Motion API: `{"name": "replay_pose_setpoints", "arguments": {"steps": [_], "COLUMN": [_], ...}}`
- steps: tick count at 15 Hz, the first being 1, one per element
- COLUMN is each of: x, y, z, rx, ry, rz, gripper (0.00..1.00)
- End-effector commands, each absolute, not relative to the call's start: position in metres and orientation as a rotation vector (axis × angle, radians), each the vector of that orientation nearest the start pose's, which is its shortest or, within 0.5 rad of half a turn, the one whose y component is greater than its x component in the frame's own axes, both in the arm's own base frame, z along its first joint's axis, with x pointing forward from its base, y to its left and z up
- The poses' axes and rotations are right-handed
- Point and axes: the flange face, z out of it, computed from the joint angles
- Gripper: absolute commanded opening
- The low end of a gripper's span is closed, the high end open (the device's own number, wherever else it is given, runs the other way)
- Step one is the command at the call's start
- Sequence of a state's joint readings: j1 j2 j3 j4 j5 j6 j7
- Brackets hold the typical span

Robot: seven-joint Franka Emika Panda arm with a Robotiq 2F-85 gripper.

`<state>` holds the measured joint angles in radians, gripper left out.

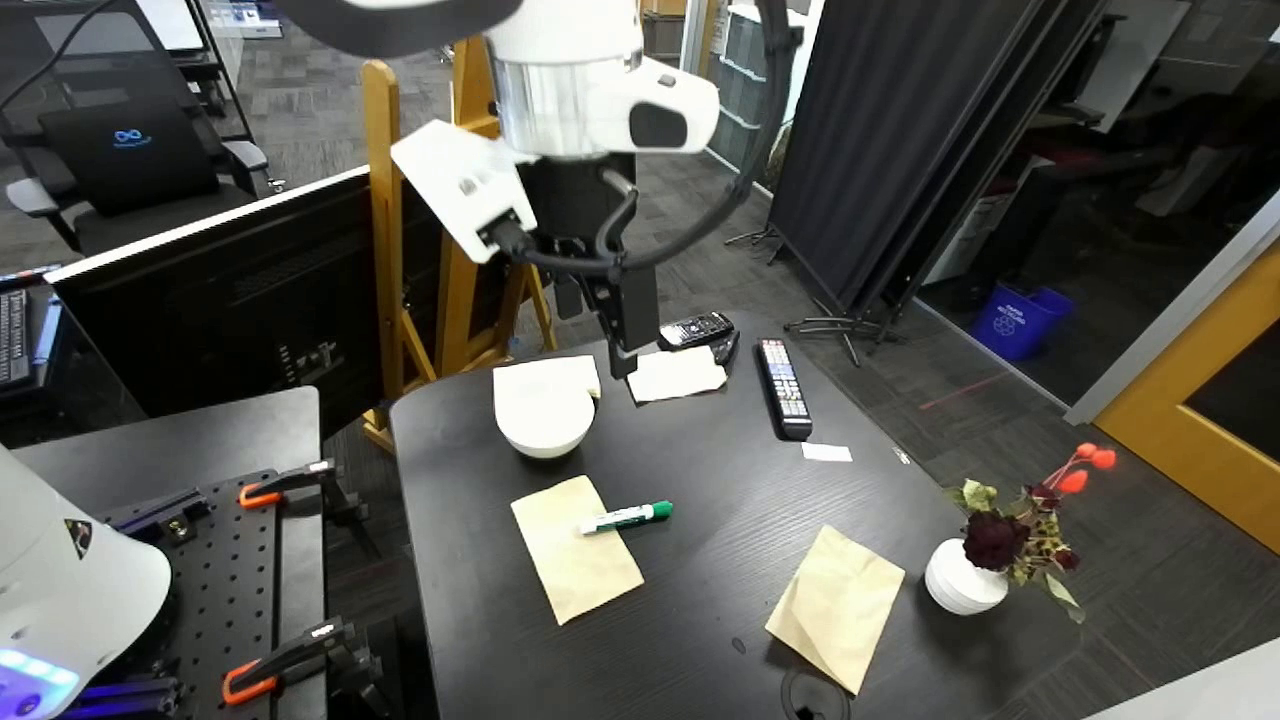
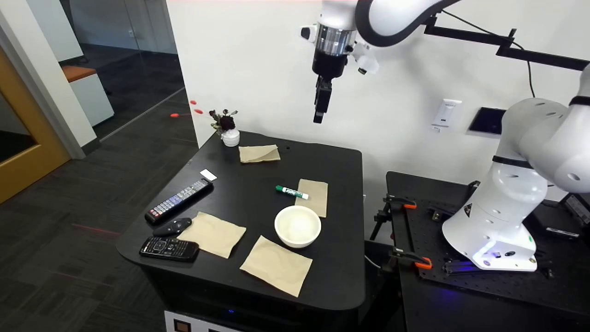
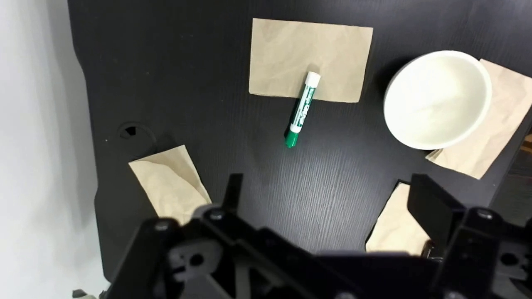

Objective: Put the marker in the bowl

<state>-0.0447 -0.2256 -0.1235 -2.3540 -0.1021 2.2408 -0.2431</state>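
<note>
The marker (image 1: pixel 626 517) is green and white with a green cap. It lies across the edge of a tan napkin (image 1: pixel 568 570), its cap end on the bare table; it also shows in an exterior view (image 2: pixel 292 192) and the wrist view (image 3: pixel 302 109). The round white bowl (image 2: pixel 297 227) stands upright close to that napkin; it also shows in an exterior view (image 1: pixel 545 415) and the wrist view (image 3: pixel 436 99). Its visible inside is bare. My gripper (image 3: pixel 327 182) is open and empty, high above the table, with its fingers wide apart; it also hangs in an exterior view (image 2: pixel 319 117).
More tan napkins lie on the dark table, with one (image 2: pixel 276 265) beside the bowl. A long remote (image 2: pixel 179 200), a smaller remote (image 2: pixel 169 249) and a black clicker (image 2: pixel 173 227) lie at one side. A white vase with flowers (image 2: pixel 230 137) stands near the wall.
</note>
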Motion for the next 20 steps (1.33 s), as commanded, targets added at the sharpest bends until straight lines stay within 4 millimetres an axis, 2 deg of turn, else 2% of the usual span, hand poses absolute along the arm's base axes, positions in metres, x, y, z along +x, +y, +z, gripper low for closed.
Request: {"name": "replay_pose_setpoints", "arguments": {"steps": [1, 7, 12, 16, 20], "x": [0.486, 0.508, 0.522, 0.534, 0.545], "y": [-0.081, -0.067, -0.06, -0.062, -0.064], "z": [0.384, 0.306, 0.249, 0.217, 0.193], "rx": [-3.21, -3.213, -3.213, -3.211, -3.214], "ry": [-0.118, -0.022, 0.043, 0.097, 0.144], "rz": [-0.152, -0.078, 0.0, -0.011, -0.018], "gripper": [1.0, 1.0, 1.0, 1.0, 1.0]}}
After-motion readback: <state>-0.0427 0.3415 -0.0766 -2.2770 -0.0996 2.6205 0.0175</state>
